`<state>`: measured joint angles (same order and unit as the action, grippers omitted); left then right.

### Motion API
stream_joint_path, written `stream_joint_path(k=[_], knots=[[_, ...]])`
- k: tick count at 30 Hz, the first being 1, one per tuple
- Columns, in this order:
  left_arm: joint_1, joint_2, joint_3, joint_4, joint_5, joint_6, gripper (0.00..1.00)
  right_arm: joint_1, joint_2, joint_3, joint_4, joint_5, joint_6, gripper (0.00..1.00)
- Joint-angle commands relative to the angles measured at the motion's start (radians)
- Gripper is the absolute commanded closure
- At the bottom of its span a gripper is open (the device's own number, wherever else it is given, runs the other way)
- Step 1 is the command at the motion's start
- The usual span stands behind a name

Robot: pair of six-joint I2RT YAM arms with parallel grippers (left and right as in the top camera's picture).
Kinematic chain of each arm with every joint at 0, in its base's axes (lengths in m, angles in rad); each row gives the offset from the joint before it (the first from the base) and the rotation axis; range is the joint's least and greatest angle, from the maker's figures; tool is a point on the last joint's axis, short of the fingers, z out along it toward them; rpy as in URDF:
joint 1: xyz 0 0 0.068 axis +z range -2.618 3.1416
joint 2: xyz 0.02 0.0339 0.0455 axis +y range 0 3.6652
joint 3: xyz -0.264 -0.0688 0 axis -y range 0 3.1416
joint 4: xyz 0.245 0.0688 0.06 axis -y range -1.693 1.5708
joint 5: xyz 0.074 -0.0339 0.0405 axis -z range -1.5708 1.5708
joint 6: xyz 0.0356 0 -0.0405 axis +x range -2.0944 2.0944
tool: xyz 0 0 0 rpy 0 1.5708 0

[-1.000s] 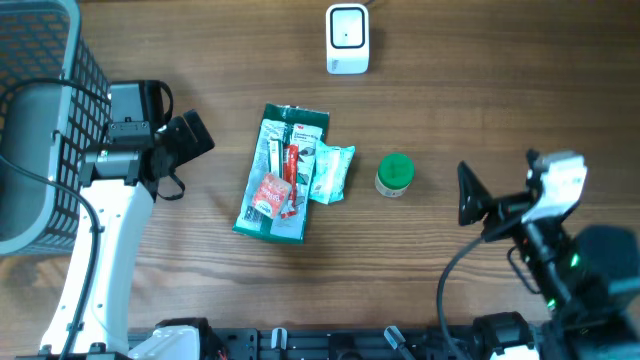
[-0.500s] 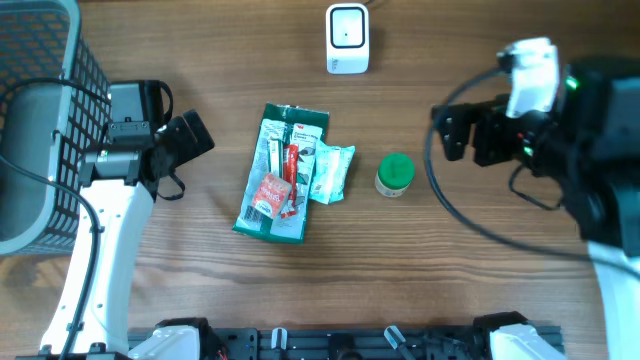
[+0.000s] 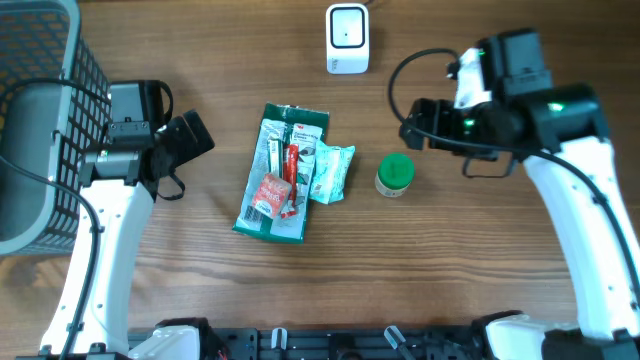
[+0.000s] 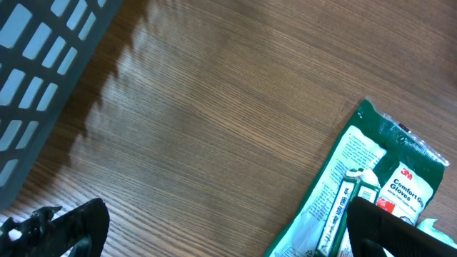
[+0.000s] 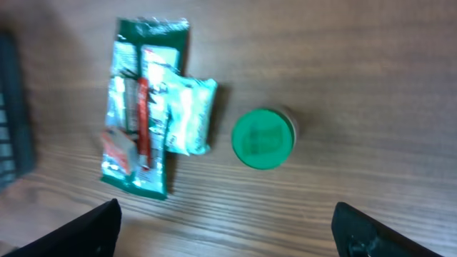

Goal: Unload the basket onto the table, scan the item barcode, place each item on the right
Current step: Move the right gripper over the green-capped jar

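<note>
1. While both arms hung over the wooden table (image 3: 480,300), the left claw (image 4: 228,232) stood fully open. Its two dark fingers sat far apart at the bottom corners of its wrist view, with bare wood and part of the glove packet showing between them.
2. The right claw (image 5: 228,235) was spread just as wide and had hold of nothing. Its fingers showed only at the lower corners of its own wrist view.
3. The jar (image 3: 395,174), with its round green lid, stood upright a little toward 3 o'clock from the table's middle. In the overhead view the right claw was at about 1 o'clock from it and not touching it. The right wrist view showed the lid from above, clear of both fingers.
4. The glove packet (image 3: 282,172), green with white and red print, lay flat at 9 o'clock from the jar. Its long side ran roughly from 12 to 6 o'clock, slightly tilted.
5. The small packet (image 3: 332,172), pale green, lay between the two, touching the glove packet's 3 o'clock edge. It was near the jar but apart from it.
6. The scanner (image 3: 347,38), a white box with a dark window, sat at the table's 12 o'clock edge, well apart from all three items.
7. The basket (image 3: 40,120), grey and slatted, filled the 9 to 10 o'clock corner. The left claw was between it and the glove packet, touching neither.
</note>
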<state>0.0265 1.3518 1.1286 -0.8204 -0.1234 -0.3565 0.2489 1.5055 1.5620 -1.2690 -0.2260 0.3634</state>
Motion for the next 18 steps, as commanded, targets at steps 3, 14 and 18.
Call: stream_joint_path(k=[3, 14, 18], knots=[[0.005, 0.002, 0.005, 0.000, -0.009, 0.012, 0.00, 0.098, 0.090, -0.002, 0.007, 0.116, 0.101, 0.00], [0.005, 0.002, 0.005, 0.000, -0.009, 0.012, 0.00, 0.119, 0.258, -0.041, 0.005, 0.123, 0.138, 0.00], [0.005, 0.002, 0.005, 0.000, -0.009, 0.012, 0.00, 0.119, 0.316, -0.053, 0.012, 0.159, 0.138, 0.00]])
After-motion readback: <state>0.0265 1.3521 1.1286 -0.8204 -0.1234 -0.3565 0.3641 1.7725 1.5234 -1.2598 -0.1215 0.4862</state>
